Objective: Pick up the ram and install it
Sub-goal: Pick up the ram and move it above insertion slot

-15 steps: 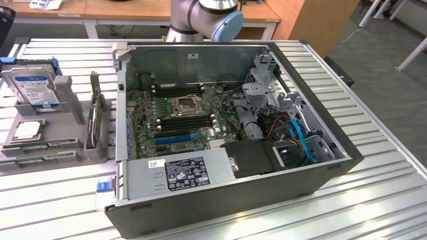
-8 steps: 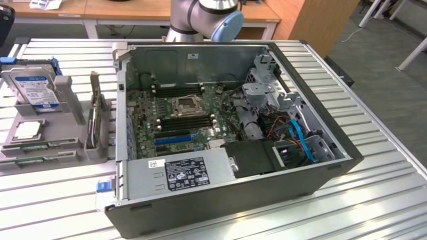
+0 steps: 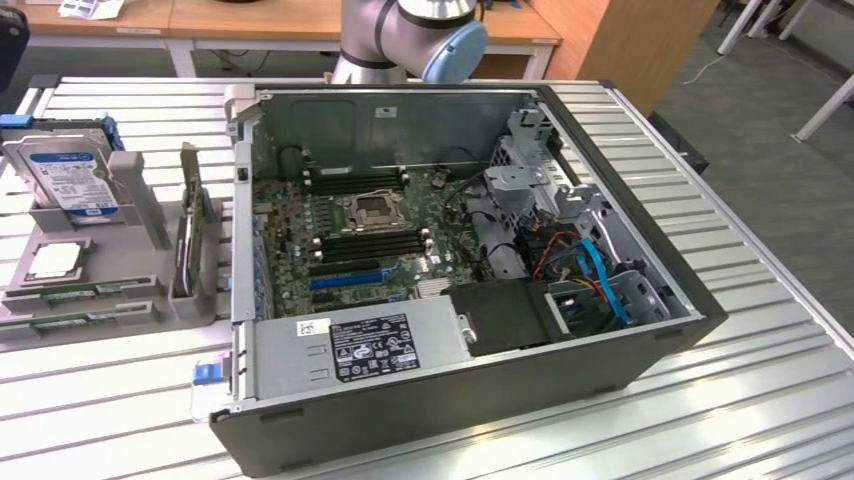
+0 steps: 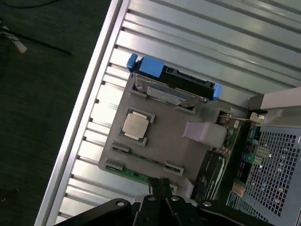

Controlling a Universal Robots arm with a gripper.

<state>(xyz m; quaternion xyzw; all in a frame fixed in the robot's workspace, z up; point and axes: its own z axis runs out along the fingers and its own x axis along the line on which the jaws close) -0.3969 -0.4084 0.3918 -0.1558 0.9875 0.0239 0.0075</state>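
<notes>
Table: your slatted aluminium worktable [image 3: 747, 400] spans the frame, with glare on the lower-left slats.
Desks: you see wooden desks [image 3: 267, 18] along the upper left.
Floor: grey floor [image 3: 761, 110] at upper right, crossed by white furniture legs [image 3: 825, 108].

The exterior view is bright and evenly lit from overhead, with soft shadows. The slatted metal table [image 3: 107, 385] throws white streaks of glare at the exterior view's lower left and lower right. Inside the open computer case [image 3: 467, 425], the far wall and the corner beside the power supply [image 3: 360, 350] sit in shade. In the wrist view the table slats flare nearly white beside the grey tray [image 4: 164, 136], the processor [image 4: 136, 125] gleams, and the floor [image 4: 42, 94] is dim.
</notes>
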